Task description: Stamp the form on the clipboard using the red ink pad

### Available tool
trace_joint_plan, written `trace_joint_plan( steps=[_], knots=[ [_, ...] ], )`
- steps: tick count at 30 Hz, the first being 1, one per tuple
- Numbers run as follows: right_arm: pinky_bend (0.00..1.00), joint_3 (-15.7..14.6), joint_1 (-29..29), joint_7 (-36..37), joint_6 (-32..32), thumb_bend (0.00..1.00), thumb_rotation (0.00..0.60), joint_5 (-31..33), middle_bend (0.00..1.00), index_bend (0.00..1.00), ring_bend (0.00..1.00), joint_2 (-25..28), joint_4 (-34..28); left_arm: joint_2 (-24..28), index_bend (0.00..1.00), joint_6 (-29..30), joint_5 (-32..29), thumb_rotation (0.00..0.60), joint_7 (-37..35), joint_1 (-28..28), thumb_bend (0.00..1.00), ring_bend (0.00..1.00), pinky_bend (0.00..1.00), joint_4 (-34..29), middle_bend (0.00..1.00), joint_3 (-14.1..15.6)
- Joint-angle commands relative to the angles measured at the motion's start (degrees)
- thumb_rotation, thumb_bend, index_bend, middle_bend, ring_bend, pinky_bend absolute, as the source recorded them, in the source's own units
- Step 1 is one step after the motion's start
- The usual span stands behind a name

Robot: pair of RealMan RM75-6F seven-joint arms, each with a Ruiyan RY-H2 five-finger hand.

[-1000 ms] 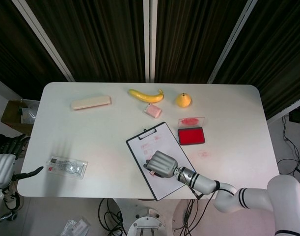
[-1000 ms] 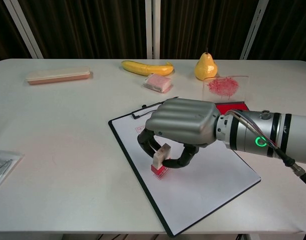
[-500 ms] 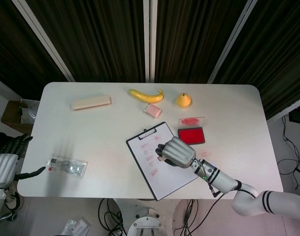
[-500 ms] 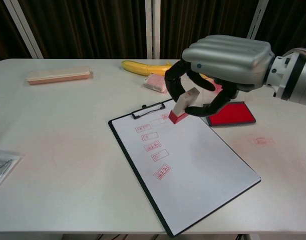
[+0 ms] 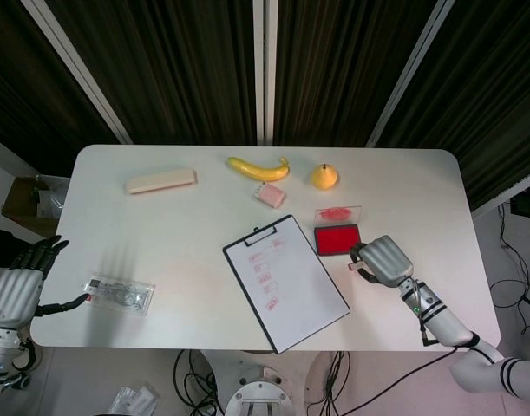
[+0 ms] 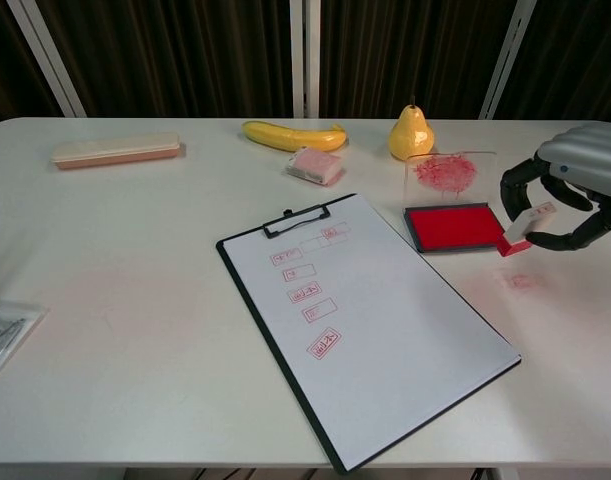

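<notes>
Your right robot hand (image 6: 570,195) pinches the stamp (image 6: 523,229) just right of the red ink pad (image 6: 455,226); the left robot hand (image 5: 22,282) hangs released. It's probably light and rigid, so hold its upper body and keep the inky base level.

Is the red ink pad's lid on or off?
Off. The red ink pad lies open with its red surface showing, and its clear, ink-smeared lid rests on the table just behind it.

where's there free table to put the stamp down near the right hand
Bare table lies in front of the red ink pad, between the clipboard's right edge and the right hand, which holds the stamp. Behind the pad it is crowded: the smeared clear lid, the pear.
</notes>
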Motion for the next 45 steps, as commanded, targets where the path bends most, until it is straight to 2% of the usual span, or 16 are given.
trace_joint_plan(
  steps=[1, 7, 25, 36, 45],
  knots=[
    [0.88, 0.33, -1.78, 1.03, -0.34, 0.4, 0.6, 1.89, 0.61, 0.75, 0.77, -3.16, 3.57, 0.13, 0.11, -0.03, 0.04, 0.239, 0.17, -0.08, 0.07, 0.09, 0.18, -0.13, 0.08, -0.01],
    [0.88, 0.88, -1.83, 0.62, -1.54, 0.39, 0.6, 1.72, 0.61, 0.75, 0.77, -5.14, 5.22, 0.36, 0.11, 0.11, -0.23, 0.241, 0.16, 0.16, 0.07, 0.09, 0.18, -0.25, 0.08, 0.11],
    [0.88, 1.69, -1.97, -2.51, -5.98, 0.38, 0.6, 3.26, 0.57, 0.68, 0.77, -4.69, 3.24, 0.11, 0.11, 0.41, -0.1, 0.238, -0.68, 0.35, 0.07, 0.09, 0.18, 0.58, 0.08, 0.32],
    [0.88, 1.73, -1.59, -3.18, -8.25, 0.36, 0.6, 3.39, 0.5, 0.58, 0.77, -3.8, 2.74, 0.12, 0.11, 0.24, -0.11, 0.237, -0.46, 0.19, 0.06, 0.09, 0.18, 0.61, 0.08, 0.31],
    [0.88, 1.72, -1.26, -3.82, -9.63, 0.33, 0.6, 3.41, 0.41, 0.41, 0.76, -2.55, 1.62, 0.27, 0.11, 0.21, -0.08, 0.247, -0.2, 0.12, 0.07, 0.09, 0.18, 0.34, 0.08, 0.32]
  ],
)
